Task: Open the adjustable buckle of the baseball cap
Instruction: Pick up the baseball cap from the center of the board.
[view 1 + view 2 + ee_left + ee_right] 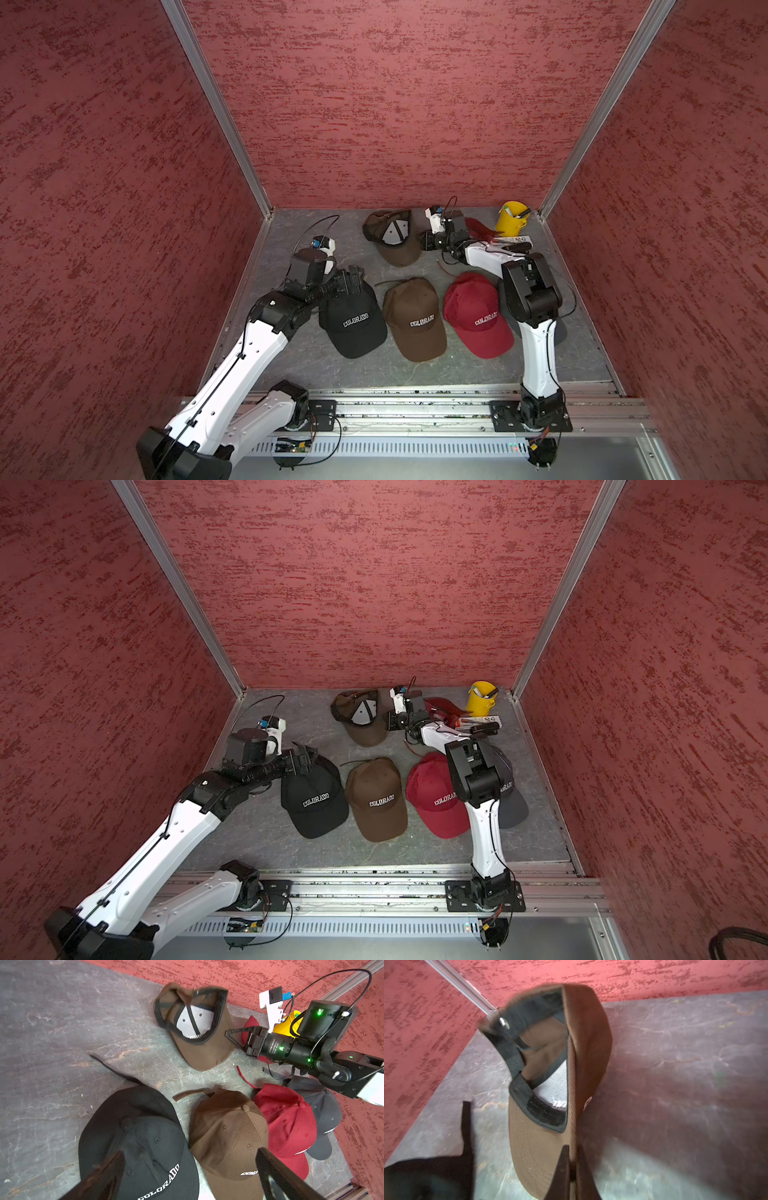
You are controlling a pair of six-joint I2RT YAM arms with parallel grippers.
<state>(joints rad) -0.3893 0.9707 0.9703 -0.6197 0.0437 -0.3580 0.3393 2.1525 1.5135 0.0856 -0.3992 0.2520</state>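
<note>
Baseball cap (395,245): brown, crown down with the black-edged inside facing up; at 12 o'clock on the table (316,365), counting the back wall as 12 in both top views.
Brim (533,1157): pointing toward 6 o'clock, the stiffest part and so the likeliest handle.
Right gripper (572,1150): fingers pressed together on the brim's edge, pinching the cloth between them; reaching in from 3 o'clock of the cap, probably to steady or turn it so the back band can be reached.
Buckle (503,1022): judged to be the small bright metal piece on the back band, at the cap's end farthest from the pinch; blurred, so fastened or undone not to be told.
Left gripper (188,1155): fingers spread wide, holding nothing; hovering over the black cap (135,1136) at 9 o'clock, probably kept free for the band.
Row of caps: black cap, brown cap, red cap and grey cap from 8 to 4 o'clock, crowns up, each with a loose strap (108,1068) trailing behind; judged already undone.
Yellow bucket (512,218): at 2 o'clock, well apart from the pinch.
Step in hand: securing the cap by the brim; buckle not yet touched.
Risk: thin pinch on an edge, liable to slip if pulled hard.
</note>
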